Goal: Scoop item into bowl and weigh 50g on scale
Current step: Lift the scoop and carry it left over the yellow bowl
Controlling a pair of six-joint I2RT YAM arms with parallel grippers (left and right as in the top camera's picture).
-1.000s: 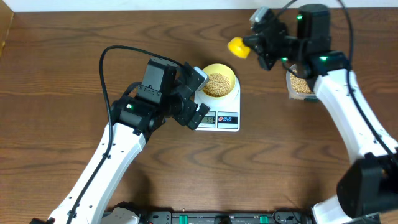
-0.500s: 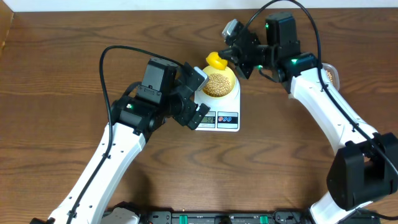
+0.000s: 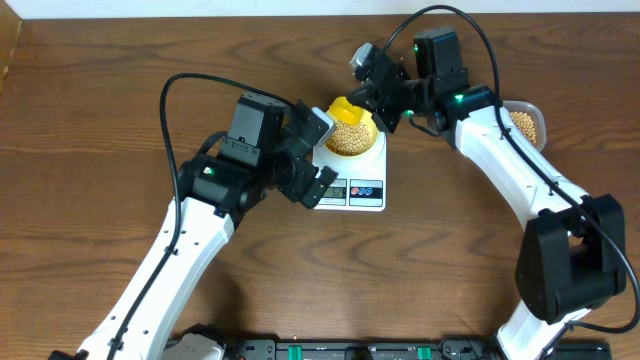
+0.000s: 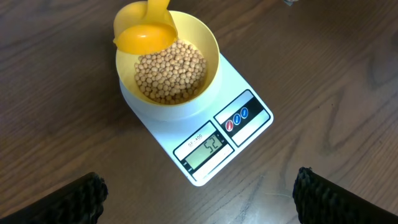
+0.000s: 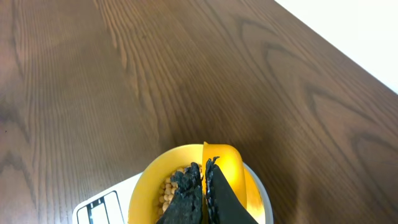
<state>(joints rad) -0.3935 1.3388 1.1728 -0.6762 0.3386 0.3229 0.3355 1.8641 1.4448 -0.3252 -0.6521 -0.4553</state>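
Since one second ago, the right arm has travelled a short way, from left of the clear tub [image 3: 525, 122] at the right edge over to the scale [image 3: 372, 192]. It has carried the yellow scoop [image 3: 342, 108] with it, and the scoop's cup now sits at the far rim of the pale yellow bowl [image 3: 374, 138]. The left arm has not changed its place.

The right gripper [image 3: 372, 95] is closed tight on the scoop handle. The left gripper [image 4: 199, 198] is wide open and holds nothing, hovering at the left side of the scale.

The beans [image 4: 171, 71] fill most of the bowl, and the bowl stands on the scale. More beans remain in the tub.

The left wrist view shows the display [image 4: 208, 146], which appears to read 52. It also shows the cup of the scoop looking empty. The right wrist view shows the closed fingers on the handle, but hides the display. In the overhead view the digits are too small to read.

I judge the weight is slightly over the target, so some beans probably must be taken out. If the scoop rests on the rim, the reading could be false.
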